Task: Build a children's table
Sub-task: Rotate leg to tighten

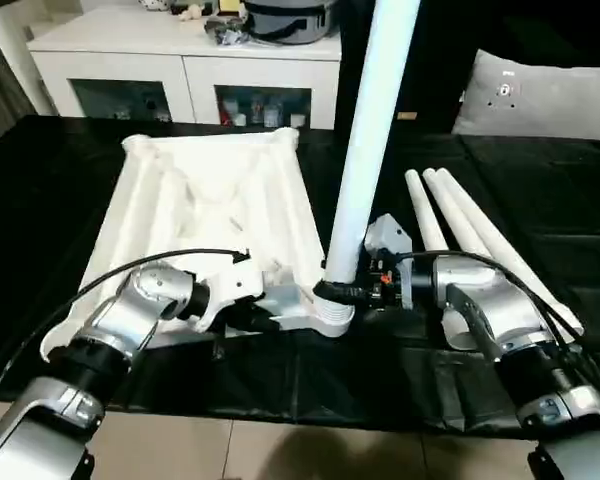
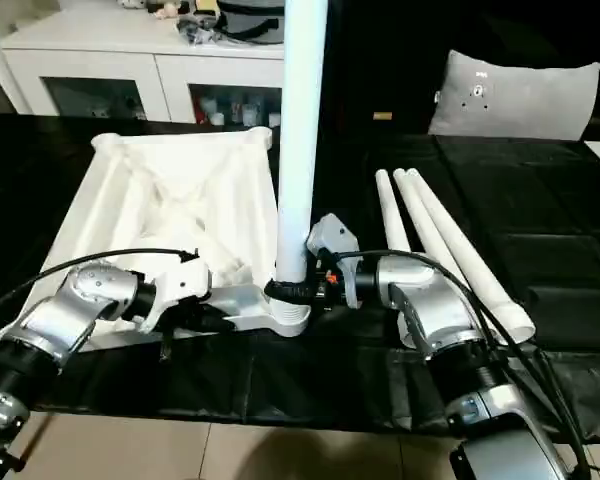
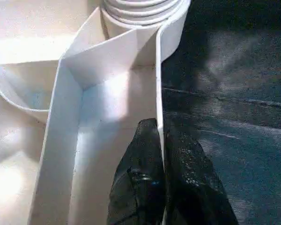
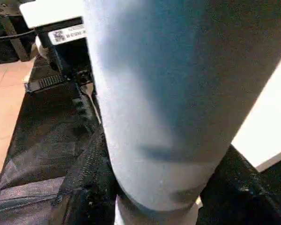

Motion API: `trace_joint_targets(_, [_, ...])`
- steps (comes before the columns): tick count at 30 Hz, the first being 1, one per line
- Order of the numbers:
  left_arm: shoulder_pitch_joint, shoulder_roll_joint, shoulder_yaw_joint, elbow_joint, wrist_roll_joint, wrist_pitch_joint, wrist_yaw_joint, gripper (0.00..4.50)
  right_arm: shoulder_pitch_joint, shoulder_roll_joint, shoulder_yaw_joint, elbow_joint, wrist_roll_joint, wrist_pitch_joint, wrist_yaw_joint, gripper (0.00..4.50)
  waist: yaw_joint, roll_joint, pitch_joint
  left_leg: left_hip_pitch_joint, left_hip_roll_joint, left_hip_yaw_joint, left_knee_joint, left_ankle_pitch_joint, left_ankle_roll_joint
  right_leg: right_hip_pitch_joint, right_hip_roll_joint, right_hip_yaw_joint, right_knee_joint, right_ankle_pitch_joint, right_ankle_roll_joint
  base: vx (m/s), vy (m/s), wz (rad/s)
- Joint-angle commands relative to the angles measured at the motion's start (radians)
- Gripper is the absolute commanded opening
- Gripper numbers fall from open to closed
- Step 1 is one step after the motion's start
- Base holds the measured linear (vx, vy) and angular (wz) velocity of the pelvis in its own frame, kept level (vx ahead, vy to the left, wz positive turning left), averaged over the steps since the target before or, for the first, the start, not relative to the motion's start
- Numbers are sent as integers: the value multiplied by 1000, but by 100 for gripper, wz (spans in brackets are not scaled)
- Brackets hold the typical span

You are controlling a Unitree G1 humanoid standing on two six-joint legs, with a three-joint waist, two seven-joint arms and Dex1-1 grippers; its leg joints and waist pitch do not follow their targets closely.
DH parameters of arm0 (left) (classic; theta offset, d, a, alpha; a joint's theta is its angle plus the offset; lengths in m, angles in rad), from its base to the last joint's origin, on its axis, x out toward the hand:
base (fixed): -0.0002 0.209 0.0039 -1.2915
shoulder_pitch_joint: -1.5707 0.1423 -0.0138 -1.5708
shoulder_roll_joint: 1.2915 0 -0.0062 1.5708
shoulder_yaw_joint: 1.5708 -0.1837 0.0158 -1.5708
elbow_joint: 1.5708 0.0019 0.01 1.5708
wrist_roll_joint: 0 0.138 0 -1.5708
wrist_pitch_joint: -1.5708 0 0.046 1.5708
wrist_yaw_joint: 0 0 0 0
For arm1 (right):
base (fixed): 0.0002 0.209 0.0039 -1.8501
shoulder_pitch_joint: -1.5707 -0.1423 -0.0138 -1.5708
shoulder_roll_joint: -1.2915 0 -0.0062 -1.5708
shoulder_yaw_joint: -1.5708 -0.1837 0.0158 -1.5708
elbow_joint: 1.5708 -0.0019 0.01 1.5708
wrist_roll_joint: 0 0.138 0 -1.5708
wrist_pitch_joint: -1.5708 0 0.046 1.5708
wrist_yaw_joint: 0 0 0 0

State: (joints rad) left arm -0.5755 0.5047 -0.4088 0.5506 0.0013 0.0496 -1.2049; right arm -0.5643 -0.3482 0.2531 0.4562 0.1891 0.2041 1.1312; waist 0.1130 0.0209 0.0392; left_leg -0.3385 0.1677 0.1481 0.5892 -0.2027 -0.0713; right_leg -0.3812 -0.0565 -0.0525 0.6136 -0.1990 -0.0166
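The white table top (image 1: pixel 210 200) lies upside down on the black cloth, ribbed underside up. One white leg (image 1: pixel 370 140) stands upright in its near right corner socket (image 1: pixel 332 312). My right gripper (image 1: pixel 342 291) is shut on the base of this leg, one black finger (image 4: pixel 82 187) on each side of the tube (image 4: pixel 178 93). My left gripper (image 1: pixel 255 318) is shut on the thin near rim (image 3: pixel 158 84) of the table top, just left of that socket. Its two black fingers (image 3: pixel 140 178) pinch the wall between them. Three more legs (image 1: pixel 460 230) lie side by side on the cloth at the right.
A white cabinet (image 1: pixel 180 60) with shelves and clutter on top stands behind the table. A grey cushion (image 1: pixel 540 95) leans at the back right. The cloth's front edge (image 1: pixel 310 405) runs just below my forearms, with tiled floor beyond.
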Motion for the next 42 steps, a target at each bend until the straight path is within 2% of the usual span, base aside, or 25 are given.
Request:
trace_joint_targets(1, [-41, 12, 24, -8, 13, -13, 24, 0, 48, 7, 96, 70, -59, 62, 27, 187, 1, 4, -41, -1, 62, -16, -88, -291, 2, 32, -95, 54, -89, -357, -186, 0, 0, 0])
trace_joint_targets(7, [-3, 12, 57, -42, -24, 32, 32, 0, 75, 25, 72, 29, -39, 101, -13, 187, 1, 1, -38, -3, 63, -17, -92, -299, -1, 30, -99, 56, -93, -409, -169, 0, 0, 0])
trace_joint_targets(10, [37, -6, 84, -103, -35, 110, 93, 0, 92, 46, 45, 7, -64, 134, -137, 187, -1, 1, -37, -3, 65, -18, -96, -300, -10, 29, -100, 58, -92, -409, -165, 0, 0, 0])
trace_joint_targets(11, [77, -36, 112, -175, -44, 218, 172, 0, 108, 65, 25, -26, -88, 182, -243, 187, -7, 5, -31, 0, 60, -18, -98, -328, -18, 25, -96, 56, -98, -464, -151, 0, 0, 0])
trace_joint_targets(12, [98, -56, 125, -215, -48, 268, 211, 0, 116, 77, 13, -46, -91, 214, -287, 187, -11, 6, -30, -1, 64, -20, -102, -334, -30, 28, -97, 57, -96, -473, -149, 0, 0, 0])
trace_joint_targets(13, [124, -88, 141, -267, -50, 328, 271, 0, 122, 97, -8, -65, -92, 259, -346, 187, -13, 5, -29, -1, 61, -21, -102, -339, -31, 27, -96, 55, -99, -495, -142, 0, 0, 0])
trace_joint_targets(14, [147, -126, 159, -317, -57, 386, 327, 0, 125, 116, -26, -79, -97, 297, -401, 187, -19, 1, -30, 4, 59, -21, -101, -350, -37, 24, -95, 55, -103, -533, -127, 0, 0, 0])
trace_joint_targets(15, [165, -164, 170, -359, -62, 433, 374, 0, 124, 133, -40, -86, -102, 321, -446, 187, -25, -3, -30, 4, 53, -20, -96, -348, -28, 19, -94, 54, -111, -574, -110, 0, 0, 0])
trace_joint_targets(16, [176, -201, 175, -392, -54, 469, 416, 0, 120, 151, -54, -86, -103, 336, -482, 187, -26, -1, -29, 3, 53, -20, -95, -345, -24, 19, -94, 54, -113, -582, -105, 0, 0, 0])
trace_joint_targets(18, [182, -237, 167, -418, -38, 494, 451, 0, 110, 172, -64, -76, -107, 342, -522, 187, -28, -4, -28, 3, 47, -17, -92, -339, -7, 12, -89, 55, -123, -602, -86, 0, 0, 0])
trace_joint_targets(20, [176, -291, 107, -454, 18, 523, 481, 0, 73, 225, -86, -24, -111, 342, -618, 187, -25, -17, -30, 0, 43, -15, -90, -315, 7, 11, -90, 55, -129, -632, -60, 0, 0, 0])
trace_joint_targets(21, [167, -295, 71, -459, 52, 523, 481, 0, 54, 248, -98, 5, -112, 342, -662, 187, -24, -12, -30, 0, 45, -18, -93, -308, 5, 9, -92, 55, -128, -636, -55, 0, 0, 0])
trace_joint_targets(22, [164, -294, 49, -471, 72, 533, 484, 0, 45, 263, -107, 16, -115, 350, -692, 187, -26, -11, -30, -2, 45, -18, -93, -309, 4, 8, -91, 54, -128, -633, -53, 0, 0, 0])
trace_joint_targets(23, [163, -290, 42, -477, 80, 542, 487, 0, 41, 272, -114, 19, -115, 361, -708, 187, -29, -8, -31, -6, 48, -22, -99, -315, -5, 13, -90, 52, -126, -592, -50, 0, 0, 0])
trace_joint_targets(25, [164, -282, 41, -487, 82, 553, 493, 0, 41, 275, -115, 15, -119, 375, -713, 187, -30, -11, -31, -4, 49, -21, -100, -320, -7, 12, -89, 53, -124, -576, -52, 0, 0, 0])
trace_joint_targets(27, [167, -274, 41, -501, 81, 569, 504, 0, 41, 277, -117, 8, -124, 388, -718, 187, -33, -10, -36, -5, 52, -19, -102, -304, -7, 18, -86, 54, -112, -456, -86, 0, 0, 0])
trace_joint_targets(29, [172, -259, 44, -515, 82, 584, 520, 0, 45, 274, -112, 0, -127, 399, -707, 187, -33, -11, -36, -8, 51, -15, -102, -276, -3, 23, -85, 56, -108, -389, -109, 0, 0, 0])
trace_joint_targets(30, [174, -258, 47, -517, 82, 585, 524, 0, 48, 273, -109, -4, -125, 397, -699, 222, -34, -16, -35, -8, 51, -13, -101, -274, -1, 23, -85, 56, -109, -388, -111, 0, 0, 0])
trace_joint_targets(32, [174, -260, 53, -519, 81, 586, 528, 0, 48, 274, -113, -2, -119, 388, -692, 257, -33, -14, -35, -7, 51, -13, -101, -271, -1, 24, -87, 56, -109, -396, -115, 0, 0, 0])
trace_joint_targets(33, [175, -264, 58, -521, 86, 587, 528, 0, 46, 276, -117, 6, -117, 377, -695, 260, -33, -16, -33, -6, 51, -13, -102, -279, -2, 23, -87, 56, -112, -412, -114, 0, 0, 0])
trace_joint_targets(35, [175, -267, 70, -516, 92, 570, 525, 0, 44, 275, -122, 12, -115, 359, -699, 266, -31, -13, -35, -4, 53, -12, -100, -274, -6, 20, -89, 57, -114, -413, -120, 0, 0, 0])
trace_joint_targets(36, [174, -264, 73, -511, 91, 560, 523, 0, 47, 270, -120, 5, -118, 353, -697, 284, -28, -16, -38, -7, 54, -13, -101, -250, -4, 27, -88, 57, -106, -365, -124, 0, 0, 0])
trace_joint_targets(38, [169, -247, 74, -501, 87, 535, 522, 0, 60, 255, -111, -24, -119, 332, -676, 297, -26, -13, -38, -7, 54, -12, -101, -237, -2, 27, -86, 56, -103, -324, -133, 0, 0, 0])
trace_joint_targets(40, [166, -239, 75, -492, 88, 511, 518, 0, 69, 244, -103, -41, -118, 317, -654, 309, -23, -14, -40, -6, 55, -10, -99, -229, 2, 29, -86, 56, -102, -288, -138, 0, 0, 0])
trace_joint_targets(42, [160, -224, 78, -475, 83, 486, 510, 0, 87, 217, -89, -78, -115, 291, -606, 327, -17, -14, -45, -13, 55, -9, -93, -175, 8, 37, -86, 55, -94, -205, -150, 0, 0, 0])
